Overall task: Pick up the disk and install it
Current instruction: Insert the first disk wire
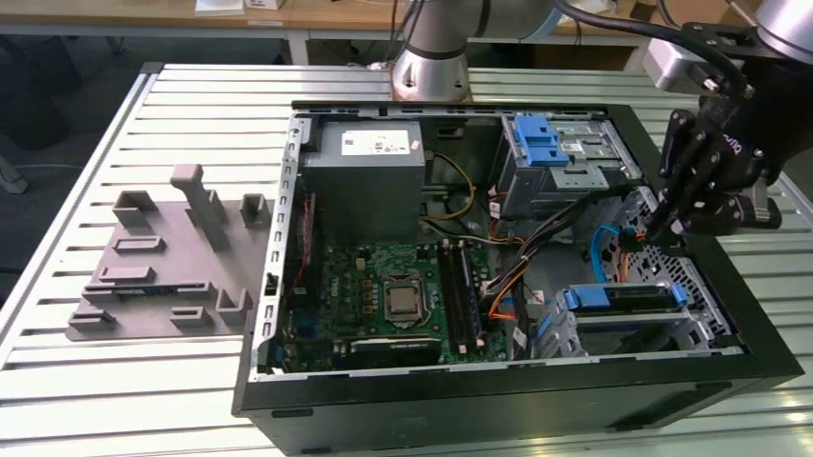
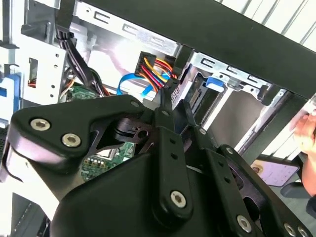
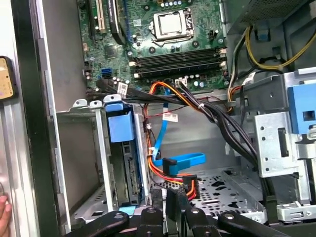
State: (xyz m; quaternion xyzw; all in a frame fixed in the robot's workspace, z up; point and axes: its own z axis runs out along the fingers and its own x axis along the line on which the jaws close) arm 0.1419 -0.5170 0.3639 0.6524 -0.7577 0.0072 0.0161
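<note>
The disk (image 1: 619, 298) sits edge-up in the silver drive bay at the case's near corner, on the exterior view's right, with its blue bracket on top. In the first wrist view the disk (image 3: 129, 170) stands in that bay under its blue bracket tab. My gripper (image 1: 654, 236) hangs inside the open computer case (image 1: 508, 405) by its wall on the exterior view's right, just beyond the disk and apart from it. Its black fingers are slightly open with nothing between them. In both wrist views the gripper (image 3: 170, 195) (image 2: 173, 101) points at a bundle of orange, red and blue cables (image 3: 175, 165).
A grey power supply box (image 1: 368, 162) and a silver cage with a blue latch (image 1: 553, 143) fill the case's far side, and the motherboard (image 1: 394, 295) lies in the middle. A grey fixture plate (image 1: 166, 257) lies on the slatted table. A person's hand (image 2: 308, 128) is beside the case.
</note>
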